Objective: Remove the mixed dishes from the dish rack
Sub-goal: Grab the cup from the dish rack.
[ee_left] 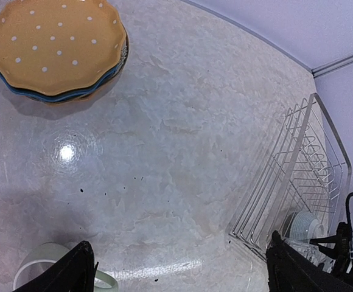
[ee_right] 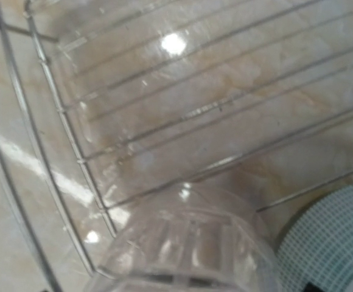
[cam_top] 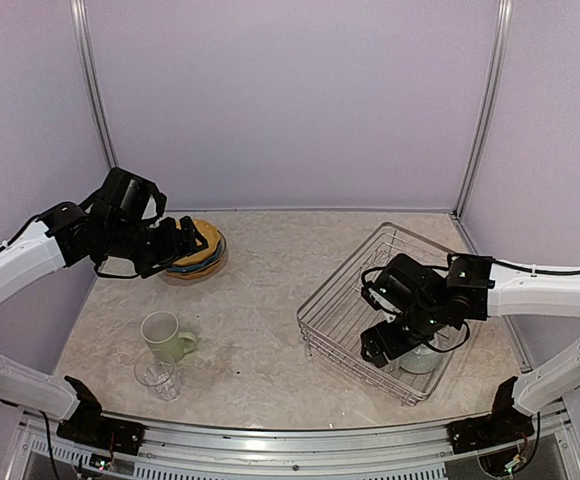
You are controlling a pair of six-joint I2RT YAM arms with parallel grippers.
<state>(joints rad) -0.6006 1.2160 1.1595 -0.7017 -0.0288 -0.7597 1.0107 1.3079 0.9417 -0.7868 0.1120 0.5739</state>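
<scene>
Nearest, the clear glass (cam_top: 157, 376) and pale green mug (cam_top: 167, 336) stand outside the dish rack (cam_top: 338, 300), where my right gripper (cam_top: 378, 342), wide open, hangs by the small bowl (cam_top: 420, 358). Farther back, my left gripper (cam_top: 192, 240) gapes empty near the stacked plates (ee_left: 58, 48).

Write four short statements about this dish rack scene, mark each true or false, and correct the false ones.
1. A yellow dotted plate tops the stack on the table. True.
2. The pale green mug sits in the dish rack. False: it stands on the table beside the clear glass.
3. The left gripper has its jaws shut on a plate. False: the jaws stand wide open and empty.
4. The small bowl lies in the dish rack. True.
</scene>
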